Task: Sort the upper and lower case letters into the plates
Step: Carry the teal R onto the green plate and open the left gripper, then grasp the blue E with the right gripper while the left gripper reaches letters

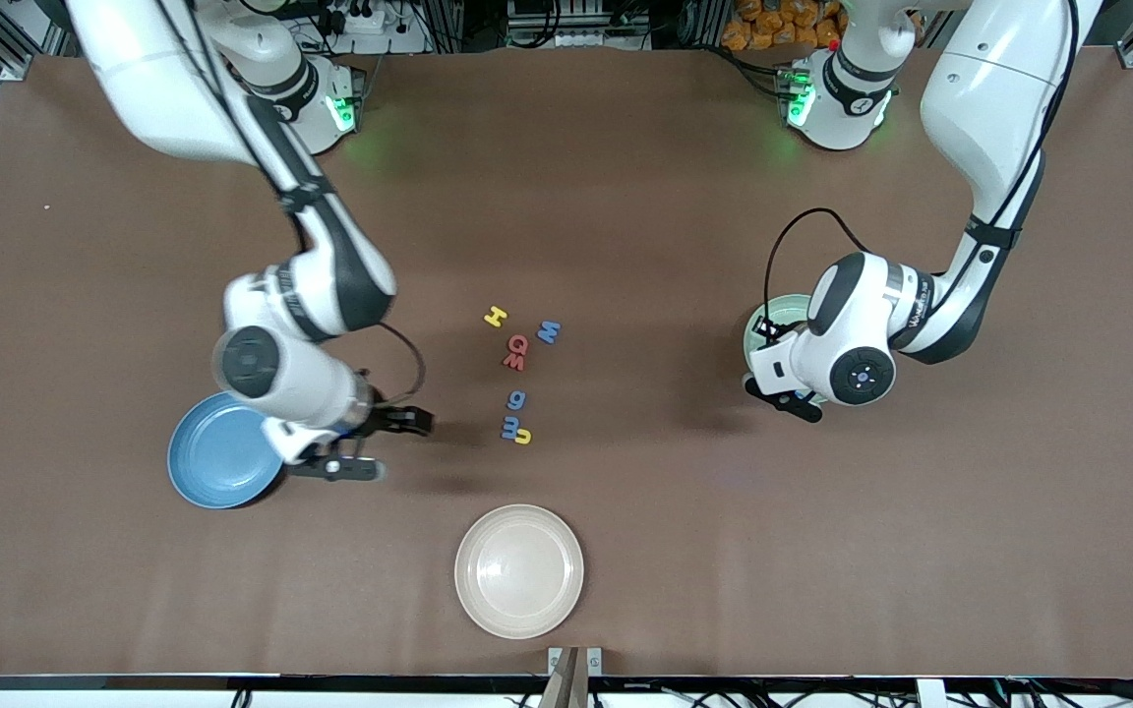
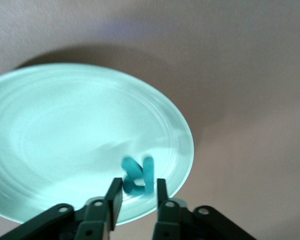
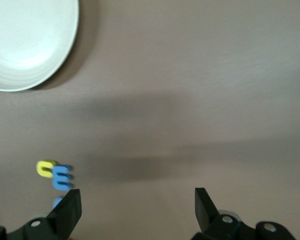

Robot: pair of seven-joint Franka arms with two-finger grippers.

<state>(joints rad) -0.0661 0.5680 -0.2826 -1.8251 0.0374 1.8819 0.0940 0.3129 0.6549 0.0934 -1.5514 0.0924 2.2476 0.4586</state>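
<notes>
My left gripper (image 1: 783,398) (image 2: 139,186) hangs over the rim of the pale mint green plate (image 1: 766,324) (image 2: 55,145), its fingers a narrow gap apart. A teal letter (image 2: 138,176) lies on the plate just past the fingertips, touching neither. My right gripper (image 1: 391,444) (image 3: 137,200) is wide open and empty over bare table beside the blue plate (image 1: 217,457). Several letters lie mid-table: a yellow one (image 1: 496,316), a blue one (image 1: 548,332), two red ones (image 1: 516,351), a blue one (image 1: 517,399), then a blue and a yellow one together (image 1: 515,431) (image 3: 55,175).
A cream-white plate (image 1: 519,570) (image 3: 25,45) sits nearer the front camera than the letters. The left arm's wrist covers most of the mint plate in the front view. Brown table surrounds everything.
</notes>
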